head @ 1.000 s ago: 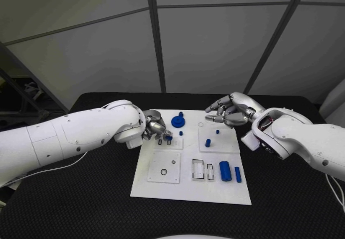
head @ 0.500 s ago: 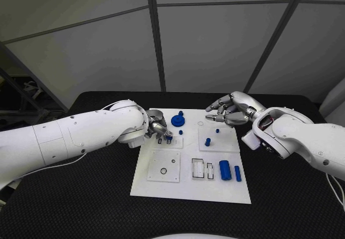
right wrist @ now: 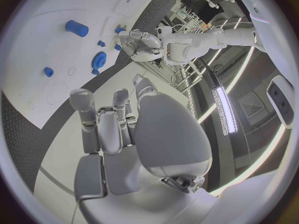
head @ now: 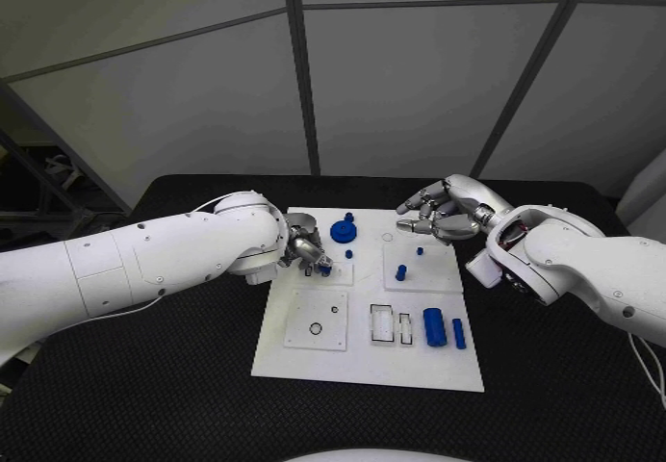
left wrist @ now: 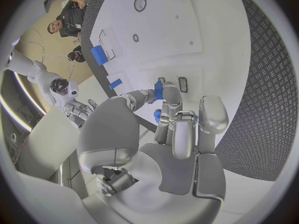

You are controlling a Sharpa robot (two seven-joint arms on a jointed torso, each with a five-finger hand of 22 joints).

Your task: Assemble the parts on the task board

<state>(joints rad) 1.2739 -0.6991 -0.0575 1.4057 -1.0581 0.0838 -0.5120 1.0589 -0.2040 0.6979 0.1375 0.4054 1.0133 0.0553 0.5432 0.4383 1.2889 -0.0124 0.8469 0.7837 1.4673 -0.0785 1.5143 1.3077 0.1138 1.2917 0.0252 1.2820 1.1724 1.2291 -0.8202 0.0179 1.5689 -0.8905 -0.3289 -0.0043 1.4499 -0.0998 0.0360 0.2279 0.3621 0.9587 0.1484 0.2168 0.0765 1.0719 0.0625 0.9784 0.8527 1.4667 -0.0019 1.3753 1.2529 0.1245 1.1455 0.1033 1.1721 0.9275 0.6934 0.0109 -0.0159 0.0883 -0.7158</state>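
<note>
The white task board (head: 368, 361) lies mid-table. My left hand (head: 303, 250) hovers over its far left part and pinches a small blue part (left wrist: 158, 90) just above two small slots (left wrist: 182, 84). My right hand (head: 442, 219) hangs over the board's far right edge, fingers apart and holding nothing. On the board lie a blue gear (head: 343, 231), a short peg (head: 399, 273), a blue cylinder (head: 433, 328) and a thin blue bar (head: 458, 334). The right wrist view shows the gear (right wrist: 99, 61) and the cylinder (right wrist: 77, 28) beyond my right hand (right wrist: 118, 129).
A square plate with two holes (head: 318, 322) and two rectangular recesses (head: 382, 324) sit on the board's near half. Black table (head: 153, 385) surrounds the board on all sides. Both white forearms reach in low from the two sides.
My left hand has edged slightly right and further over the slots with the blue part still pinched. The right hand has stayed put.
</note>
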